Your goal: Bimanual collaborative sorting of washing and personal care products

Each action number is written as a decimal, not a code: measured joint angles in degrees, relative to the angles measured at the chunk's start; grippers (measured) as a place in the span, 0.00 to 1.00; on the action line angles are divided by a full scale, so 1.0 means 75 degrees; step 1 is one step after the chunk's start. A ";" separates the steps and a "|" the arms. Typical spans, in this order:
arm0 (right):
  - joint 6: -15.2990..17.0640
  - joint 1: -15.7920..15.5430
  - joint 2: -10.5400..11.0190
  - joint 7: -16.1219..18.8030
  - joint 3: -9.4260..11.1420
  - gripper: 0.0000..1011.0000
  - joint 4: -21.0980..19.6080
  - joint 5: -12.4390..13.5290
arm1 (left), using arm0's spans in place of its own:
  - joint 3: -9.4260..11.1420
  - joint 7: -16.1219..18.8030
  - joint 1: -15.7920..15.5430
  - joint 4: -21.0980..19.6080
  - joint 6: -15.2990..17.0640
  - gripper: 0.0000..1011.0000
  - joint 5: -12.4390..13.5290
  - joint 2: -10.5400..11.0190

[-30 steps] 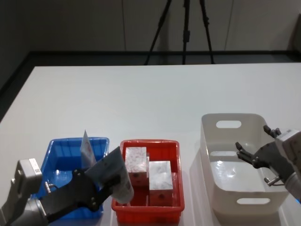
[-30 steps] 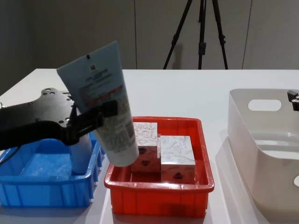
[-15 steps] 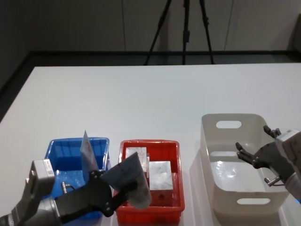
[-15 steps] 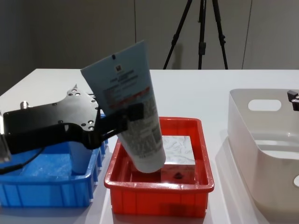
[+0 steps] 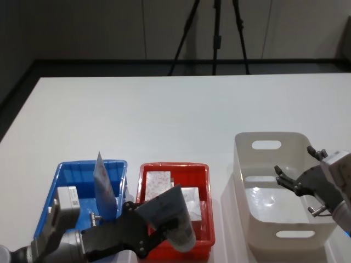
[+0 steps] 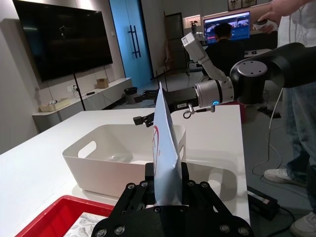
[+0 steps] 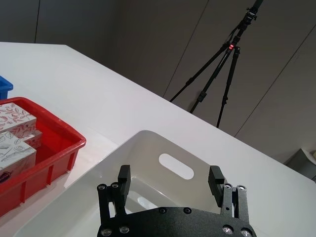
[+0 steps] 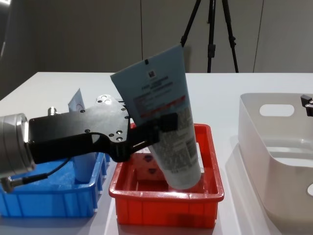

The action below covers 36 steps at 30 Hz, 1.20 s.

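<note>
Left claw (image 5: 164,230) is clamped on a pale-blue tube (image 5: 174,211). From the head view the tube hangs tilted over the front of the red tray (image 5: 207,175), just above the white boxes (image 5: 158,182). A second tube (image 5: 103,181) stands in the blue tray (image 5: 66,167) next door, and the right claw (image 5: 289,183) sits over the beige tub (image 5: 241,143).

Left wrist view: the pads (image 6: 183,173) pinch the tube's lower body, and the flat crimped end sticks up away from the claw.

Right wrist view: that claw's fingers (image 7: 215,175) are spread wide with nothing between them, above the tub.

Chest view: the tube leans with its cap end held above the red tray's rim. Can't tell if it touches anything down there.

My guess is it's light, squishy and a bit slick, so a hard squeeze dents it and a loose one lets it pivot. I'd grab across the fuller middle, not the thin crimp.
</note>
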 joint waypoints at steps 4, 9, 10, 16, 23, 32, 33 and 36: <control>0.0000 0.0000 0.0000 0.0000 0.0000 0.99 0.0000 0.0000 | 0.0146 -0.0108 -0.0092 0.0014 0.0000 0.26 -0.0091 -0.0034; 0.0000 0.0000 0.0000 0.0000 0.0000 0.99 0.0000 0.0000 | 0.0273 -0.0172 -0.0167 0.0019 -0.0001 0.26 -0.0154 -0.0064; 0.0000 0.0000 0.0000 0.0000 0.0000 0.99 0.0000 0.0000 | 0.0296 -0.0182 -0.0179 0.0019 -0.0001 0.26 -0.0165 -0.0069; 0.0000 0.0000 0.0000 0.0000 0.0000 0.99 0.0000 0.0000 | 0.0493 -0.0265 -0.0243 -0.0021 0.0000 0.26 -0.0251 -0.0089; 0.0000 0.0000 0.0000 0.0000 0.0000 0.99 0.0000 0.0000 | 0.0671 -0.0316 -0.0288 -0.0082 0.0001 0.26 -0.0329 -0.0088; 0.0000 0.0000 0.0000 0.0000 0.0000 0.99 0.0000 0.0000 | 0.0801 -0.0288 -0.0343 -0.0106 -0.0001 0.26 -0.0392 -0.0038; 0.0000 0.0000 0.0000 0.0000 0.0000 0.99 0.0000 0.0000 | 0.0801 -0.0289 -0.0342 -0.0105 0.0000 0.26 -0.0392 -0.0038; 0.0000 0.0000 0.0000 0.0000 0.0000 0.99 0.0000 0.0000 | 0.0797 -0.0291 -0.0342 -0.0106 -0.0001 0.26 -0.0391 -0.0039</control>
